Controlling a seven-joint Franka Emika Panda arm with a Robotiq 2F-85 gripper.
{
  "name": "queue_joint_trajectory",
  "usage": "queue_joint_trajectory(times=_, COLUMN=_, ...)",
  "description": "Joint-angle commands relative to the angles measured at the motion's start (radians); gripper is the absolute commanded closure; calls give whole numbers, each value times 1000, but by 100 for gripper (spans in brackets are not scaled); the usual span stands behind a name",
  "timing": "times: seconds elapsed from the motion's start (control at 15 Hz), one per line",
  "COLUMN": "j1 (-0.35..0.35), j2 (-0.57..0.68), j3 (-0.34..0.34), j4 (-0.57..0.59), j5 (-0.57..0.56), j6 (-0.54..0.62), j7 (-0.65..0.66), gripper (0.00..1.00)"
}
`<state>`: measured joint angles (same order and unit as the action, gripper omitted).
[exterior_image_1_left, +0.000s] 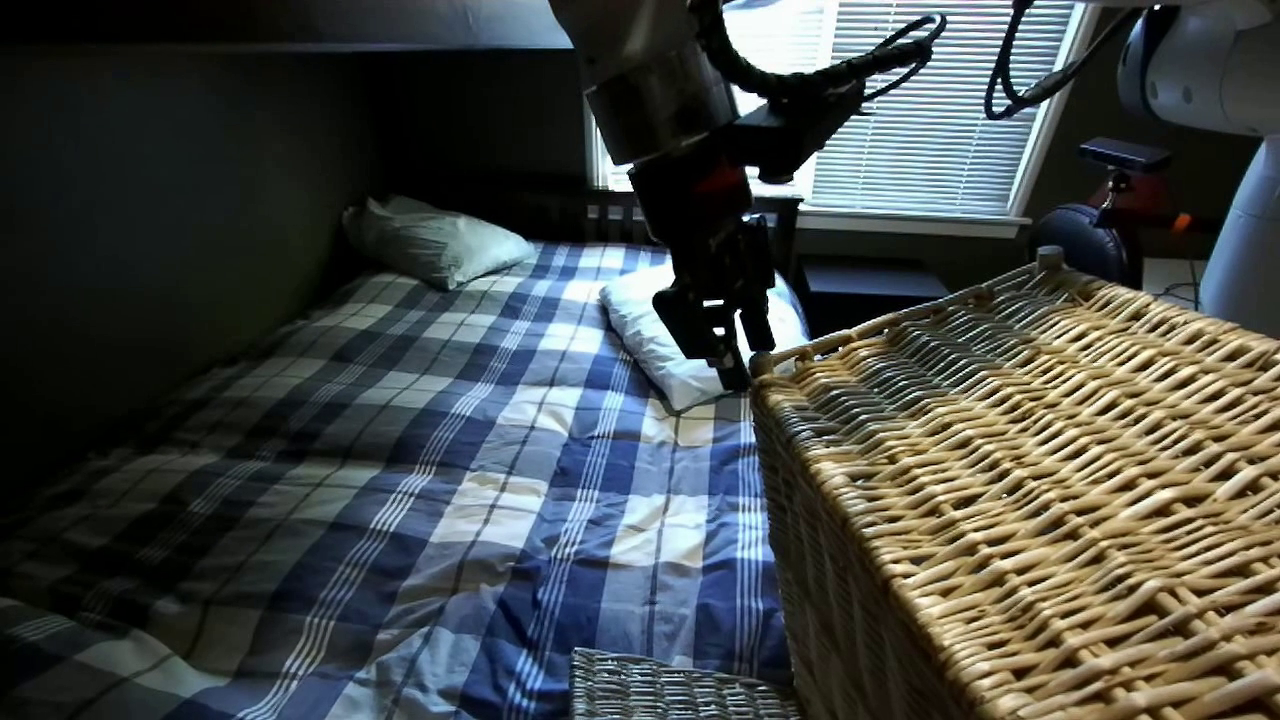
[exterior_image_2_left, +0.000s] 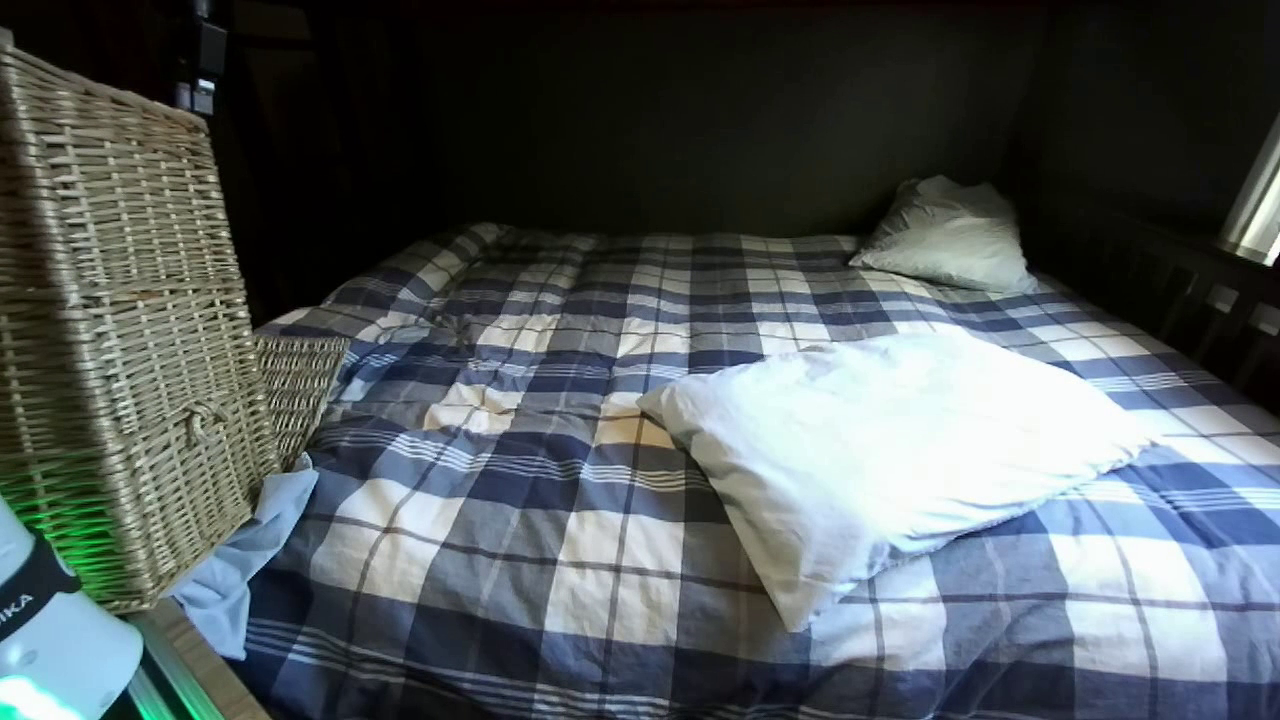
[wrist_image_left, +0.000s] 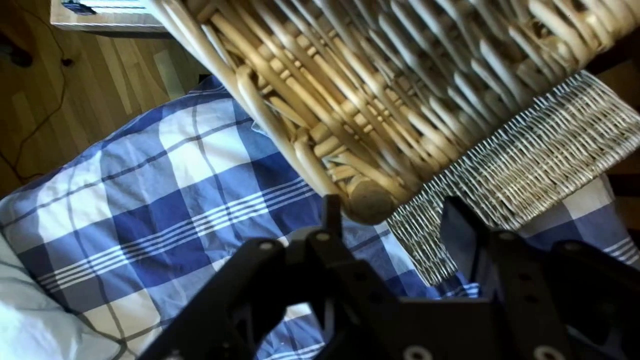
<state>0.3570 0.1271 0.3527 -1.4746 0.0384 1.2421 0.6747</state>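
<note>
My gripper (exterior_image_1_left: 748, 355) is open and empty, pointing down at a top corner of a tall wicker basket (exterior_image_1_left: 1040, 450). The gripper also shows in an exterior view (exterior_image_2_left: 195, 97), over the basket's (exterior_image_2_left: 150, 250) upper corner. In the wrist view, the basket's round corner post (wrist_image_left: 371, 200) lies just beyond the gap between the fingertips (wrist_image_left: 395, 220), closer to the left finger. I cannot tell whether that finger touches it. A smaller, lower wicker piece (wrist_image_left: 525, 150) lies under the basket's side and also shows in both exterior views (exterior_image_1_left: 670, 690) (exterior_image_2_left: 300, 385).
A bed with a blue-and-white plaid cover (exterior_image_1_left: 430, 480) lies beside the basket. A white pillow (exterior_image_2_left: 900, 440) and a greyish pillow (exterior_image_2_left: 945, 235) lie on it. Light blue cloth (exterior_image_2_left: 250, 560) hangs below the basket. An upper bunk edge (exterior_image_1_left: 300, 25) is overhead. A wooden table edge (wrist_image_left: 110, 20) shows.
</note>
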Motion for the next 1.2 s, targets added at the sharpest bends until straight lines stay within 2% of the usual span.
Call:
queue_joint_trajectory(times=0.0, j1=26, j2=13, j3=-13, j4=43, j5=-3, j6=-71, j7=48, gripper=45)
queue_joint_trajectory(times=0.27, j1=30, j2=24, j3=-14, j4=64, j5=-10, j6=-109, j7=58, gripper=49)
queue_joint_trajectory(times=0.67, j1=24, j2=30, j3=-28, j4=62, j5=-16, j6=-83, j7=36, gripper=49)
queue_joint_trajectory(times=1.07, j1=30, j2=42, j3=-35, j4=63, j5=-7, j6=-84, j7=40, gripper=56)
queue_joint_trajectory(times=1.13, j1=33, j2=45, j3=-33, j4=66, j5=-8, j6=-86, j7=41, gripper=61)
